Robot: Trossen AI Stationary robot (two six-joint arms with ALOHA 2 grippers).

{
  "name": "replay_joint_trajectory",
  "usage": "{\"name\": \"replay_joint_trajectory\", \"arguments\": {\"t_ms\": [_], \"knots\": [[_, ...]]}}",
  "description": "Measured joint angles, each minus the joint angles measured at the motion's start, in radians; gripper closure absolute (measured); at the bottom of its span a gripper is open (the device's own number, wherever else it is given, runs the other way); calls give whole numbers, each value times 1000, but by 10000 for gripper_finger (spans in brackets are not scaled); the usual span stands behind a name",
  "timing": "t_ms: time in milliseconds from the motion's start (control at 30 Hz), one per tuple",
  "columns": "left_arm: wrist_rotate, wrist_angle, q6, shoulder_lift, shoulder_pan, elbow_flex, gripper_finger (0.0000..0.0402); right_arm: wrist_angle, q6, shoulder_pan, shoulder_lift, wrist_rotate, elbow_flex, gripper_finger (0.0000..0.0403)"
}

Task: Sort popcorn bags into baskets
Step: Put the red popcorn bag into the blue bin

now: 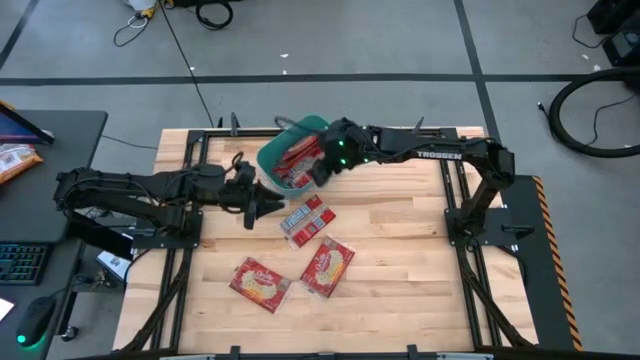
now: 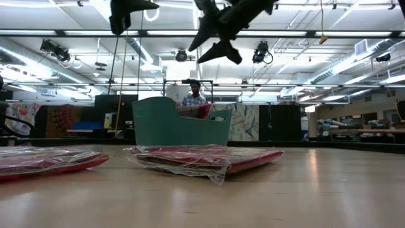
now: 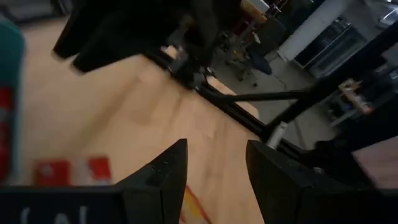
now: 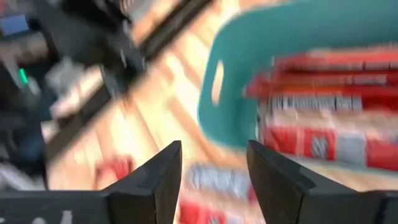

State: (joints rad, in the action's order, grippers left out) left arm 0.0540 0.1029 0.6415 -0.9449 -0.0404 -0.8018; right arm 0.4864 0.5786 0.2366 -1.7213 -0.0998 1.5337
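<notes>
The teal basket (image 1: pixel 283 148) stands at the table's far middle, with several red popcorn bags (image 1: pixel 297 160) in it; it also shows in the low view (image 2: pixel 180 130) and the right wrist view (image 4: pixel 249 56). Three popcorn bags lie flat on the table: one just in front of the basket (image 1: pixel 307 218), two nearer (image 1: pixel 328 265) (image 1: pixel 260 283). My right gripper (image 4: pixel 211 168) hovers open above the basket's right rim (image 1: pixel 325 168), holding nothing. My left gripper (image 3: pixel 214 168) is open and bare, high above the table just left of the loose bag in front of the basket.
A side desk on the left holds an orange-and-white packet (image 1: pixel 15 160), a keyboard and a mouse. Dark frame rails (image 1: pixel 455 200) run along the table's sides. A person (image 2: pixel 195 94) stands in the room behind the basket. Bare wood lies at the table's right half.
</notes>
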Motion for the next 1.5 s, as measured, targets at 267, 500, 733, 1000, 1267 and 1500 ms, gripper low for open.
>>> {"name": "replay_joint_trajectory", "arguments": {"t_ms": [267, 500, 733, 1000, 1267, 1500], "knots": [[0, 107, 245, -44, -158, -1, 233, 247, -170, -144, 34, -10, 0, 218], [5, 108, 382, -161, -294, 0, 233, 282, -209, -287, 34, 19, 0, 218], [-3, 112, 504, -298, -394, 1, 233, 275, -213, -383, 25, 60, 0, 218], [-32, 115, 606, -380, -474, 1, 234, 262, -216, -439, 21, 83, 0, 218], [-31, 164, 660, -401, -523, -32, 258, 264, -252, -460, 21, 106, 0, 218], [-30, 456, 519, -492, -542, -252, 260, 277, -319, -463, 21, 108, 0, 218]]}}
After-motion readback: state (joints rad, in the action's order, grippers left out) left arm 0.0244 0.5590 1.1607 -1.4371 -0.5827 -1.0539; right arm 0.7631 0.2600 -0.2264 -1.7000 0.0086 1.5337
